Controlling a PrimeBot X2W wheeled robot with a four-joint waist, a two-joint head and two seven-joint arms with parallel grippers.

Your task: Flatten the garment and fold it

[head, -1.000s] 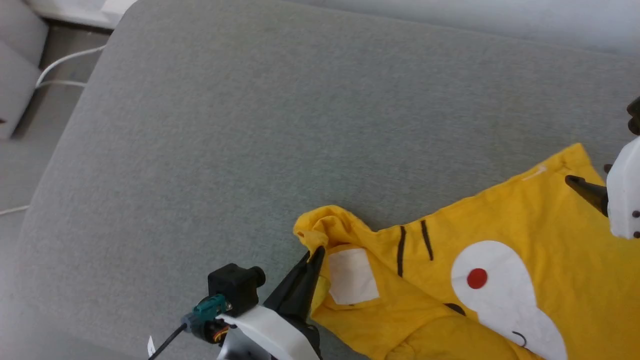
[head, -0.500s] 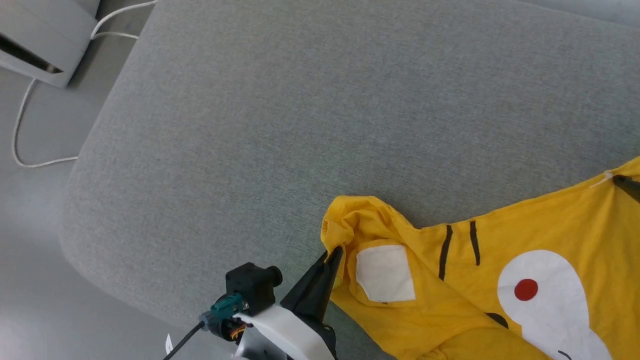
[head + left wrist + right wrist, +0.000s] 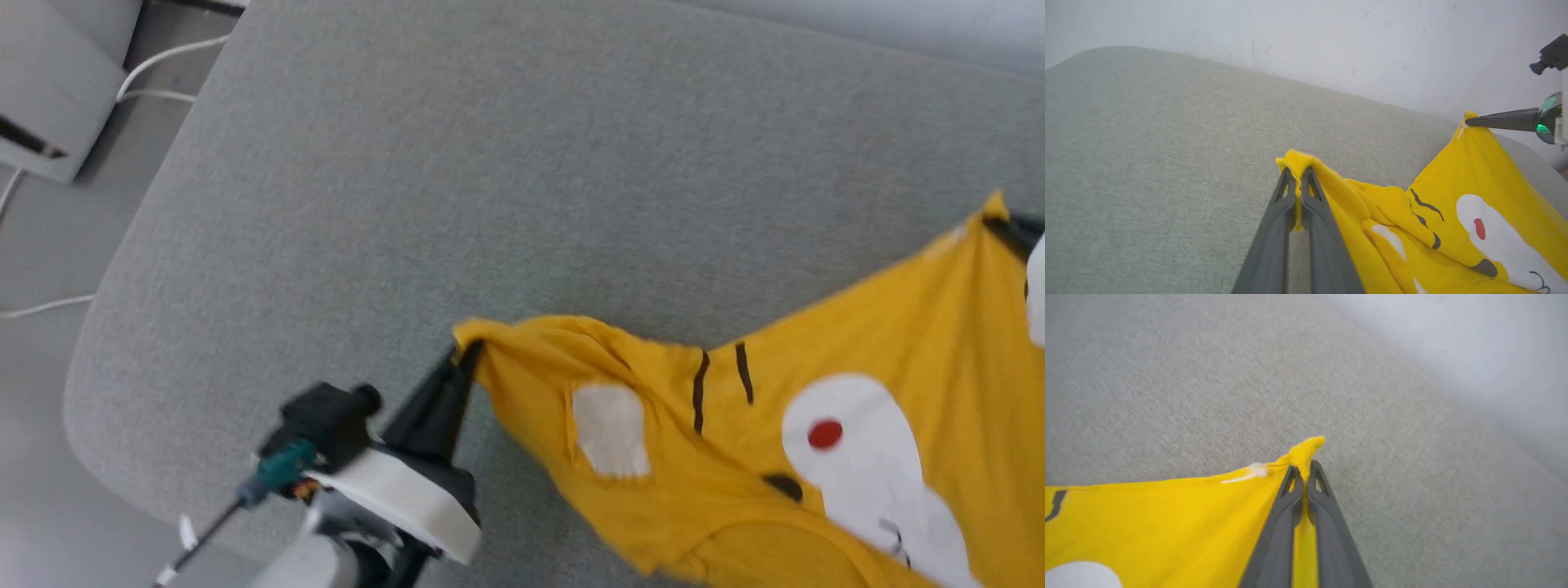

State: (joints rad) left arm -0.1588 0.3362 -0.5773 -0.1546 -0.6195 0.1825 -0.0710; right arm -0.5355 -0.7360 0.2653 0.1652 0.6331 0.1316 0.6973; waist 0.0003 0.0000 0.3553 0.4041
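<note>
**Both corners pinched**

Head view: the left gripper point(image 3: 467, 359) clamps a bunched corner of the garment point(image 3: 898, 327), over the grey cushion point(image 3: 490, 163). Left wrist view: jaws pressed together on yellow cloth. Right wrist view: the right gripper point(image 3: 1304, 467) nips another corner.

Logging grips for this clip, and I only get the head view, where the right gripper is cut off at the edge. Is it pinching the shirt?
Observer: Yes. Its wrist view shows the right gripper shut on a corner of the shirt, cloth between its jaws.
Operator: And the left grip?
Observer: Left wrist view: the left gripper is shut on a bunched fold poking past its tips.
Operator: Right corner lifted?
Observer: Seemingly: from the left wrist it shows against the wall, above the cushion.
</note>
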